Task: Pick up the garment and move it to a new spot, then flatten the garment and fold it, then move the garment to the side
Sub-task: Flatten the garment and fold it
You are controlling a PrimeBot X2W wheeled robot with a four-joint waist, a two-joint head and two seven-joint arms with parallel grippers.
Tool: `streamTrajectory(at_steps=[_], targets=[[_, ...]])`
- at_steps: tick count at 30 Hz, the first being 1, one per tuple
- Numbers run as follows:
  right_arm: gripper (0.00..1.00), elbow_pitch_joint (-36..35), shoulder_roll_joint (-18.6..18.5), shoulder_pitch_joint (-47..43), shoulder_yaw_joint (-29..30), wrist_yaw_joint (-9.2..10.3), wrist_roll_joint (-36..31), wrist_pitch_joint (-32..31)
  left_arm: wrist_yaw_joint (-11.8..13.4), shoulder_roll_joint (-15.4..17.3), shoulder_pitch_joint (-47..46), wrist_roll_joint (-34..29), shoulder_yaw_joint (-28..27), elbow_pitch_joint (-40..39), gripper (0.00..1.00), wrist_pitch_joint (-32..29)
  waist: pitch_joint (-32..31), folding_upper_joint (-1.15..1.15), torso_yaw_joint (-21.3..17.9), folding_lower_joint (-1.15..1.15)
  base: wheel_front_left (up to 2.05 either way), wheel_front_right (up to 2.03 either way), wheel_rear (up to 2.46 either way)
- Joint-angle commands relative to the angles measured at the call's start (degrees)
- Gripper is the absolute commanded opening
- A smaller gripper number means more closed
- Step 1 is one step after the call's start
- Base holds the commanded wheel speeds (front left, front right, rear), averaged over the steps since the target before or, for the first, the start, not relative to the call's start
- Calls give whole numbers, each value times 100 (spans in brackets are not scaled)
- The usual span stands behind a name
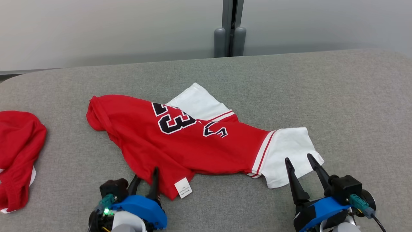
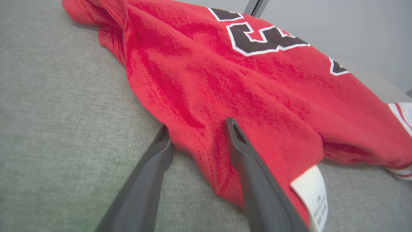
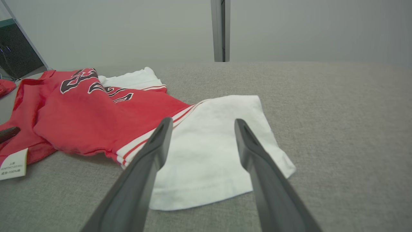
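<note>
The garment (image 1: 193, 141) is a red jersey with white sleeves and a black "23", lying crumpled and skewed across the middle of the grey table. My left gripper (image 1: 147, 173) is open at its near hem beside the white care label (image 1: 183, 188). In the left wrist view the hem's edge (image 2: 193, 141) lies between the two fingers, the right finger (image 2: 244, 154) resting on the red cloth. My right gripper (image 1: 298, 158) is open over the near white sleeve (image 1: 289, 148), its fingers (image 3: 154, 151) spread just above that sleeve (image 3: 212, 141).
A second red garment (image 1: 16, 151) lies bunched at the table's left edge. The grey fabric table (image 1: 354, 112) stretches bare to the right and back. A pale wall with a grey post (image 1: 230, 32) stands behind the far edge.
</note>
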State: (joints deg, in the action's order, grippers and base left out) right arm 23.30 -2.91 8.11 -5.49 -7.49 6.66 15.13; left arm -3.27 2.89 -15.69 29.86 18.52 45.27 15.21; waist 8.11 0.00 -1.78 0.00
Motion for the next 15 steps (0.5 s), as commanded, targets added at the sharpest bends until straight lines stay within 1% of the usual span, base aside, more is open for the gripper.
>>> streamTrajectory(at_steps=[1,2,6,11,15], targets=[[100,-25,-10,84,11,0,30,1,33,2,-100,-113,-108,-190,0,-5,13,0,19,0,0,0,0],[100,-24,-9,69,28,0,37,1,74,1,-73,-205,-168,-312,0,-5,9,0,42,0,0,0,0],[100,2,-7,5,87,0,62,1,41,3,66,-395,-300,-709,0,-5,-36,0,163,0,0,0,0],[100,62,-5,-127,110,0,169,1,-3,3,217,-719,-453,-1281,0,-5,-262,0,496,0,0,0,0],[100,100,-7,-201,56,0,305,1,-45,2,377,-1049,-499,-1574,0,-6,-477,0,760,0,0,0,0]])
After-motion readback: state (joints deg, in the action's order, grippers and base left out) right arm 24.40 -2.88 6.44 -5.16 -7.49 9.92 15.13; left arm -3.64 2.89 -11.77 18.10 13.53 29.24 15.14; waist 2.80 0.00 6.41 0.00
